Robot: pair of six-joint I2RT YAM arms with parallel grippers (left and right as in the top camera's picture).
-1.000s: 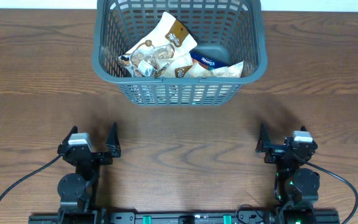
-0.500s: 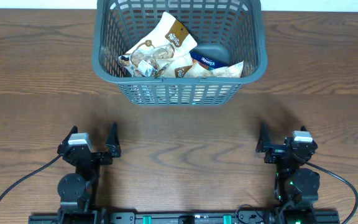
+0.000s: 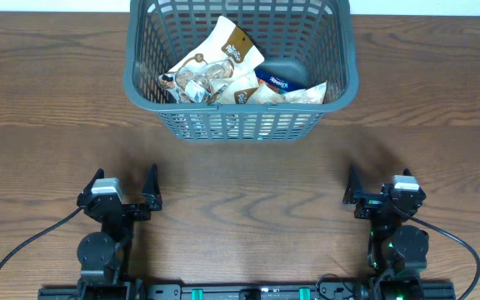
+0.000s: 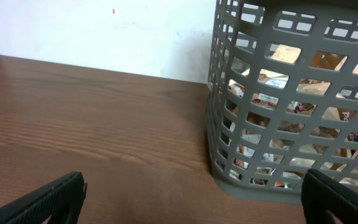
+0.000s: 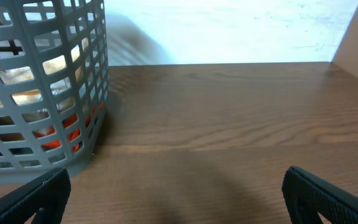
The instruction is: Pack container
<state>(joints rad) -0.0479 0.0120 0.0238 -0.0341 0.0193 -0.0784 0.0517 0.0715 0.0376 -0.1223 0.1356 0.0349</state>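
The container (image 3: 238, 125), a dark grey lattice basket, stands at the back middle of the wooden table with several snack packets (image 3: 215, 67) lying inside. Through its slotted wall the packets also show in the left wrist view, where the container (image 4: 291, 93) fills the right side, and in the right wrist view, where the container (image 5: 39, 81) is at the left. My left gripper (image 3: 123, 190) rests open near the front left edge with nothing between its fingers. At the front right my right gripper (image 3: 377, 187) is open too, and holds nothing.
Bare wooden tabletop (image 3: 248, 179) lies between the basket and both grippers. A white wall (image 4: 104, 31) rises behind the table. Black cables (image 3: 23, 250) trail from the grippers at the front edge.
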